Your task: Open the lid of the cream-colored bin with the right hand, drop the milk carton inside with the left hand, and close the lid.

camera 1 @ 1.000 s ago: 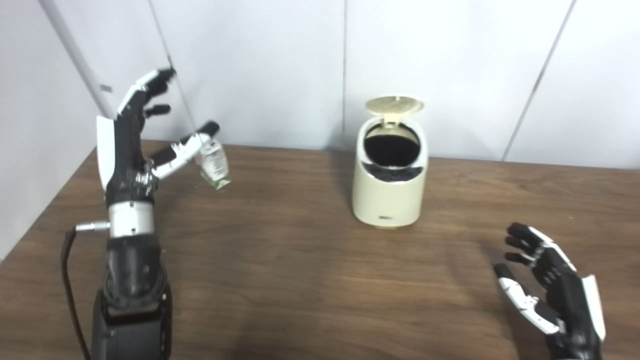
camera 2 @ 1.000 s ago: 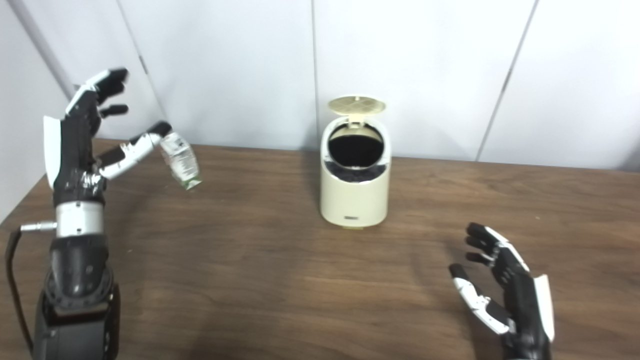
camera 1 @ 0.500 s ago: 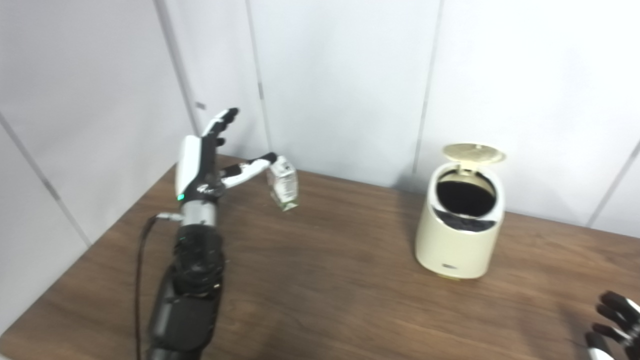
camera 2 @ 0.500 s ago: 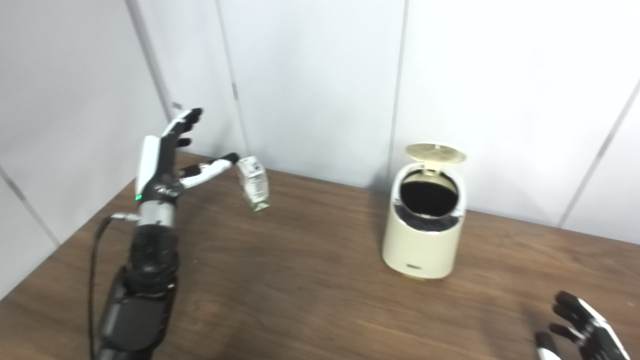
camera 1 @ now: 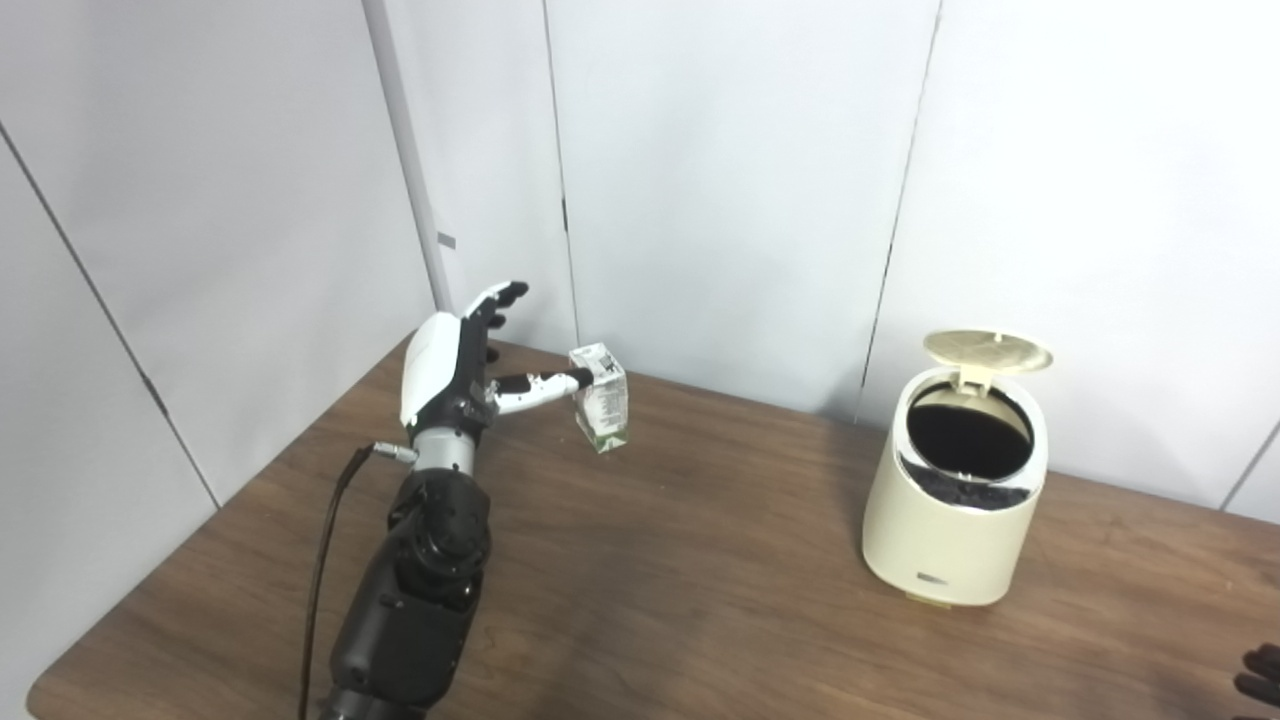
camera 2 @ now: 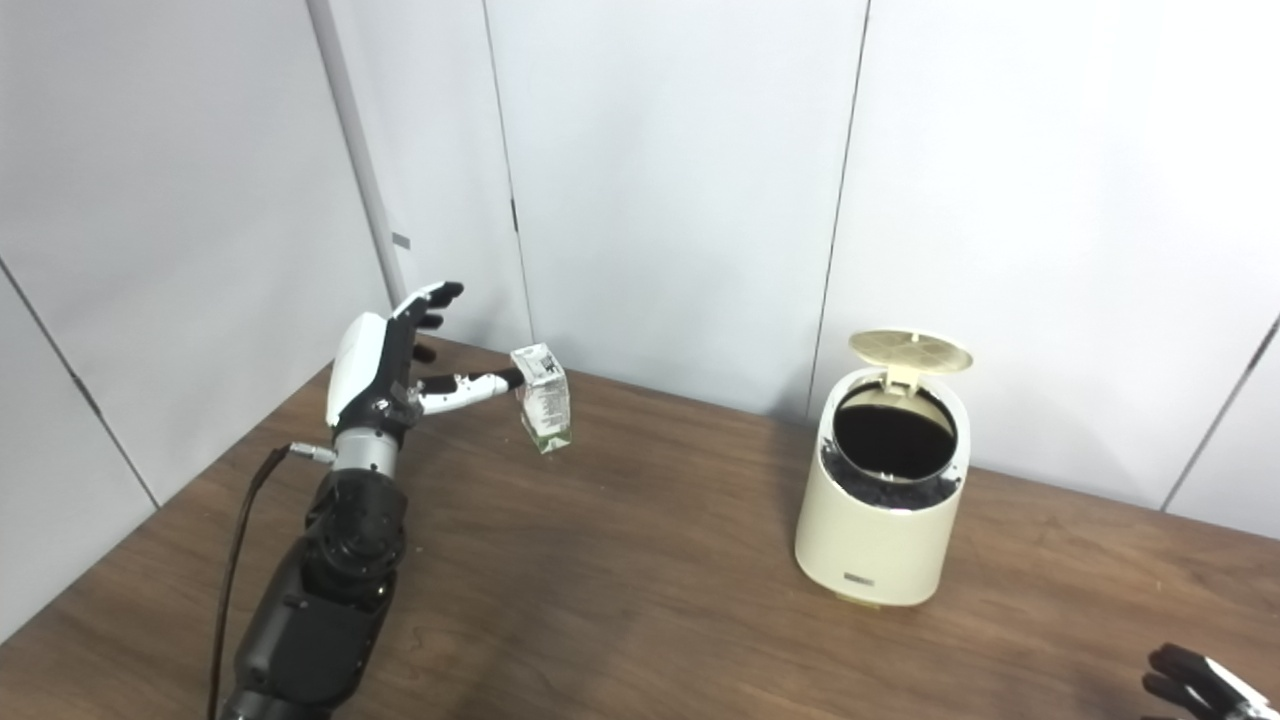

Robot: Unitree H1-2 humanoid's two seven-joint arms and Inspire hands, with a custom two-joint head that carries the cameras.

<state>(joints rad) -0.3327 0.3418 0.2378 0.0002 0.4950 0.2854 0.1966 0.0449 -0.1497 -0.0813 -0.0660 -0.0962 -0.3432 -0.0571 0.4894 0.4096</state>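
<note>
The milk carton [camera 1: 600,410] stands on the wooden worktop [camera 1: 680,580] at the far left, its long axis roughly vertical but leaning a little, gabled top tipped toward the left and its base resting on the wood. Its side panel carries blocks of small dark print and there is a green band near the base; none of the writing is legible. The left hand [camera 1: 455,360] is raised beside it with the palm turned toward the carton, fingers spread wide and pointing up and away, and only the tip of the outstretched thumb [camera 1: 540,383] passes in front of the carton's upper edge; the hand grips nothing. Well apart, at the right of the worktop, the cream-colored bin [camera 2: 880,500] stands upright with its round lid [camera 2: 910,349] swung up on the rear hinge, leaving the dark mouth of the bin exposed and facing up and toward the near side. A small dark label sits low on the bin's front, too small to read. Of the right hand [camera 2: 1195,682] only dark fingertips show at the near right corner, so I cannot tell how it is posed.
</note>
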